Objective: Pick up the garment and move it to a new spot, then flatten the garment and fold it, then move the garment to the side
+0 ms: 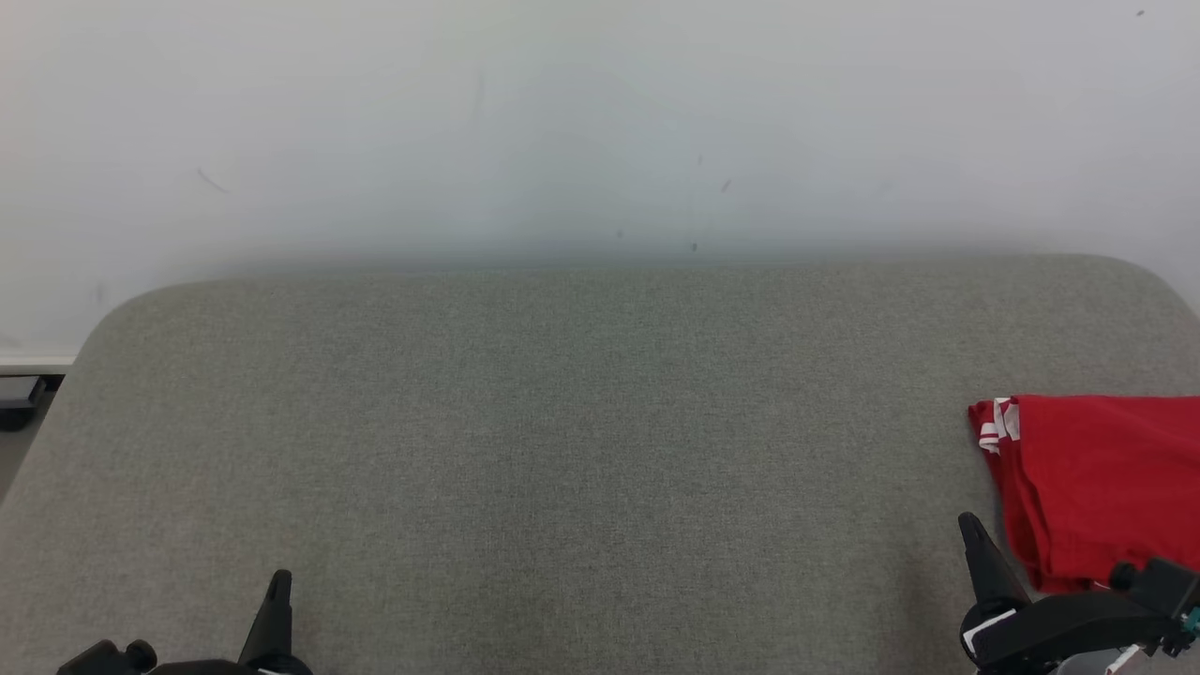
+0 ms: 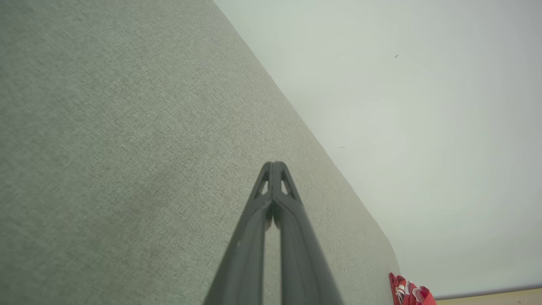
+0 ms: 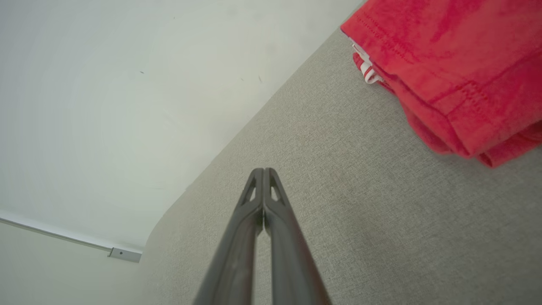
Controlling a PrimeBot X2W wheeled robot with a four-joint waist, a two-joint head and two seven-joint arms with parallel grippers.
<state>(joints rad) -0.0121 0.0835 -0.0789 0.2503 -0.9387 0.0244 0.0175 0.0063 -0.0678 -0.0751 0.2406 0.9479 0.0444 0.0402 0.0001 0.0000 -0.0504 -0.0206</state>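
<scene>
**Garment**: one, red, with a white striped trim showing at its far left corner. It is folded into a layered stack with roughly straight edges. It lies flat on the right side of the bench, about midway between the near and far edges, and runs out of the head view on the right. In the right wrist view the stacked hems and stitching of the garment are plain. In the left wrist view only a small red and white corner shows, well away from that arm.

**Bench**: one, covered in grey-green woven fabric, with rounded far corners. Its far edge meets the wall.

**Left hand**: at the near left of the bench, well apart from the garment. Its two dark fingers are pressed together tip to tip and hold nothing. They point across bare fabric.

**Right hand**: at the near right, just left of the garment's near left corner. Its fingers are closed against each other and empty. The tips lie over bare bench fabric, beside the cloth and not on it.

**Wall**: pale and plain, with a few small dark marks.

**Dark object**: low at the far left, beyond the bench corner. Too little of it shows to identify.
</scene>
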